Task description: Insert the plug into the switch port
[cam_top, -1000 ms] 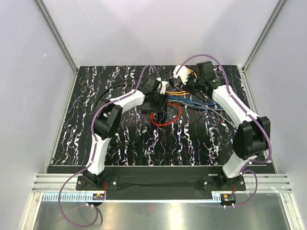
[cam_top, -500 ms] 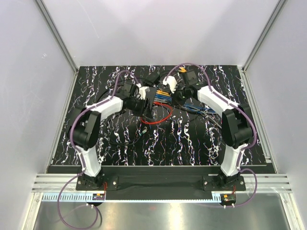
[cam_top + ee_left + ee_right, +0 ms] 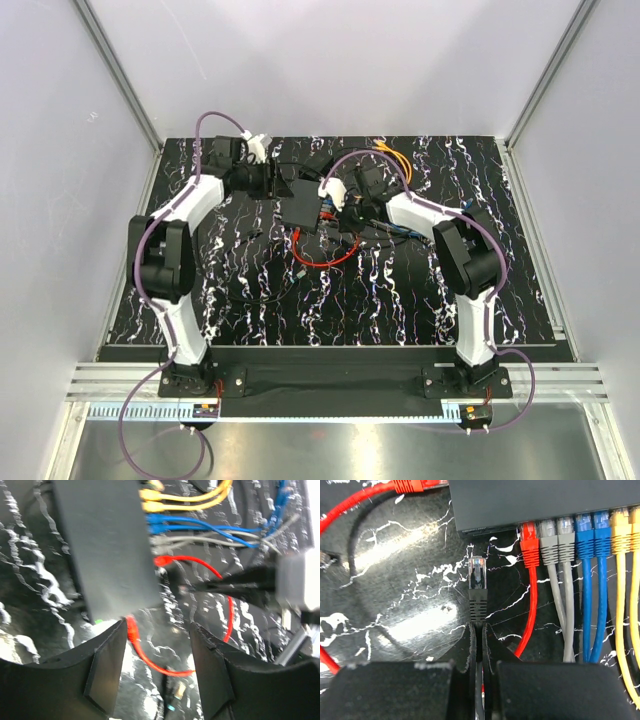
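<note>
The right gripper (image 3: 478, 630) pinches a black cable (image 3: 478, 655) just behind its clear plug (image 3: 477, 574). The plug is aimed at the switch (image 3: 540, 500) on the counter (image 3: 410, 605), short of the socket row and left of the red cable (image 3: 529, 545). Opposite, the left gripper (image 3: 157, 625) hovers spread, clear of the switch.

The switch (image 3: 303, 210) lay on the table (image 3: 400, 290) toward its rear middle, between the left gripper (image 3: 277, 184) behind and to its left and the right gripper (image 3: 336, 196) at its right. The plug (image 3: 477, 575) sat pinched at the right gripper's tips — just short of the switch's socket edge, not touching. In the right wrist view it was left of the row of plugged cables (image 3: 580, 545). A looped cable (image 3: 230, 612) lay on the table in front of the switch.
</note>
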Motion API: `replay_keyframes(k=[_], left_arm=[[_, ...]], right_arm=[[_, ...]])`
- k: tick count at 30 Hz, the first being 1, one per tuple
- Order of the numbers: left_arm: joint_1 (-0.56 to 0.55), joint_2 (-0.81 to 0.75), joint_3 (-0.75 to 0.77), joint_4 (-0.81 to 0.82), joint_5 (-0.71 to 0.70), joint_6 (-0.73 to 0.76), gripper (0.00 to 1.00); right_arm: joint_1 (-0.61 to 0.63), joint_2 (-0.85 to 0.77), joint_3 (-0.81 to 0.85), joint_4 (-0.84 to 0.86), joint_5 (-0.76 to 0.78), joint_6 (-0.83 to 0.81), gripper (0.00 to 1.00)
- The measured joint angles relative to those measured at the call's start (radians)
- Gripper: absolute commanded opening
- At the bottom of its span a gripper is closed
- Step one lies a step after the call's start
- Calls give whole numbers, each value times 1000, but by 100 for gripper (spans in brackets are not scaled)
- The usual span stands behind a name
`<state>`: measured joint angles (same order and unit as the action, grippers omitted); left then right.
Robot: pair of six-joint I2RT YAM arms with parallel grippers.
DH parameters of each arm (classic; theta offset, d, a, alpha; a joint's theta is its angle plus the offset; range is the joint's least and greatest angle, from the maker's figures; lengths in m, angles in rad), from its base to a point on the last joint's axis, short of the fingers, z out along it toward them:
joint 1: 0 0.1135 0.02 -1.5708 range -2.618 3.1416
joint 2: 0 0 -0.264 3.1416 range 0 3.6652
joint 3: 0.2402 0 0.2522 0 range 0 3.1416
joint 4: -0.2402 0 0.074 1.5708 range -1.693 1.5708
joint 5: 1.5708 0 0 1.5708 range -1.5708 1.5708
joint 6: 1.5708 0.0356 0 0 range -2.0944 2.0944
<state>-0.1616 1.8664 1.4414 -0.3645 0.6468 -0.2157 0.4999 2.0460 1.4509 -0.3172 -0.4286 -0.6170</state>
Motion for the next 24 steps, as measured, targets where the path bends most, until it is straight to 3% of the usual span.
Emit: replay_keyframes(k=[11,24], left_arm=[[-2,246,219,-103,-20,30,59],[-2,325,297,-153,-79,34,59]], right_arm=[[6,38,-29,135,69,-74,0],[23,99,24,137,122,-86,0]])
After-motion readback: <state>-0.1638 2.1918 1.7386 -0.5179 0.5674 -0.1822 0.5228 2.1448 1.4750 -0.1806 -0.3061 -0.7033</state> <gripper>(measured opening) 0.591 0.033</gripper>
